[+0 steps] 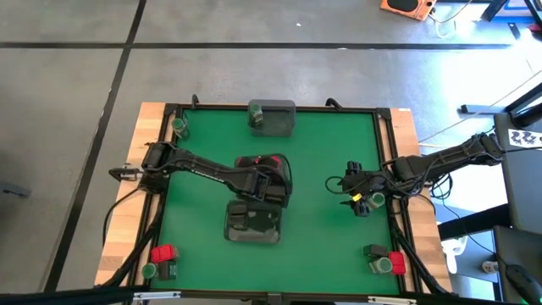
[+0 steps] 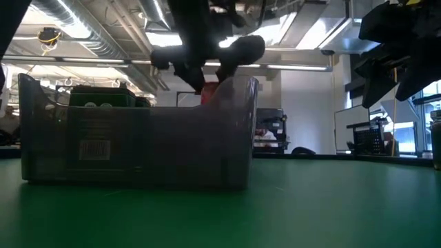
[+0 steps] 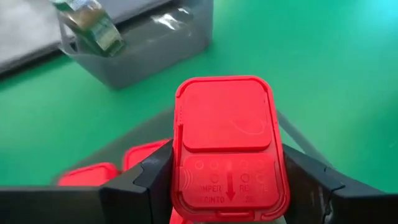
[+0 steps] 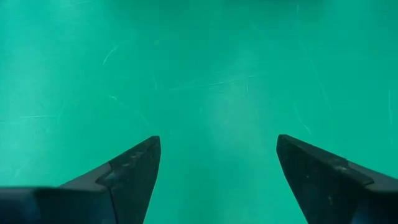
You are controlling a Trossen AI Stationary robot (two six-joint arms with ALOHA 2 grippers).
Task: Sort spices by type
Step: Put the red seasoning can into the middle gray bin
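the green counter (image 1: 203,127) filled the middle of the high view, with clear trays on it: one at the top centre (image 1: 273,118) holding a green-lidded jar (image 1: 256,115), one under the left arm at centre (image 1: 264,174), and one just below that (image 1: 254,222) with dark blocks (image 1: 252,219) inside. only this view showed the loose spices at the counter's corners: a green jar at upper left (image 1: 179,125), a red box (image 1: 162,253) with a green jar beside it at lower left, and a red, green and dark cluster at lower right (image 1: 385,259).

the low view showed instead a tray wall (image 2: 138,148) across the left of the frame, green lids behind it, and a bit of red under the dark arm above its rim.

the left wrist view alone gave the detail. the left hand (image 3: 225,186) was clamped on a red spice box (image 3: 227,146), a finger pressed to each side; the box was bright red, rounded at the corners, with a hinged flip lid and embossed lettering and an arrow near its lower edge. more red lids (image 3: 93,173) lay below it at lower left.

the right hand (image 1: 356,193), at centre right of the high view, stood wide and empty; its wrist view showed only bare green between its fingers (image 4: 134,171).
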